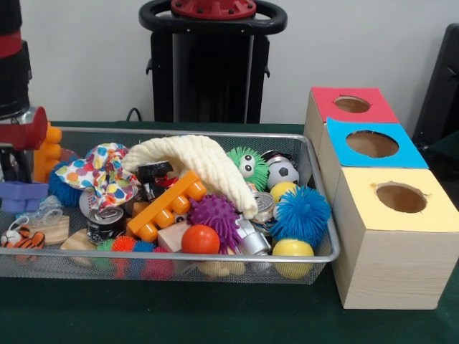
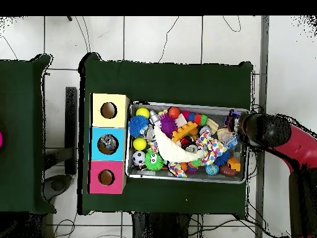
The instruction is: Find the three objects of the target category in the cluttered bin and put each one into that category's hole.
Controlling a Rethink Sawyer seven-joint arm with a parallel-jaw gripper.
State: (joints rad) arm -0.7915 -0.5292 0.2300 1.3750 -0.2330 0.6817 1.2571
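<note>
Poised at the three o'clock end of the bin (image 2: pixel 246 144) in the overhead view, my claw (image 2: pixel 234 121) hangs over the clutter; I cannot tell if it is released or clenched. Balls crowd the nine o'clock end beside the boxes (image 2: pixel 109 143), the yellow ball (image 1: pixel 292 249) least buried, but my likely target is the purple block at my claw, and I cannot tell if I already hold it, so I should settle that first.

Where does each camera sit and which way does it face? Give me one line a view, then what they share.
Front view: sits raised across the table and looks down at a slant on the mesh bin and the three-hole box; only part of the arm shows, at the left edge.
Overhead view: sits above the table and looks straight down; the red and black arm comes in from the right towards the bin's end.
Shared: bin, box and the cream cloth over the toys.
</note>
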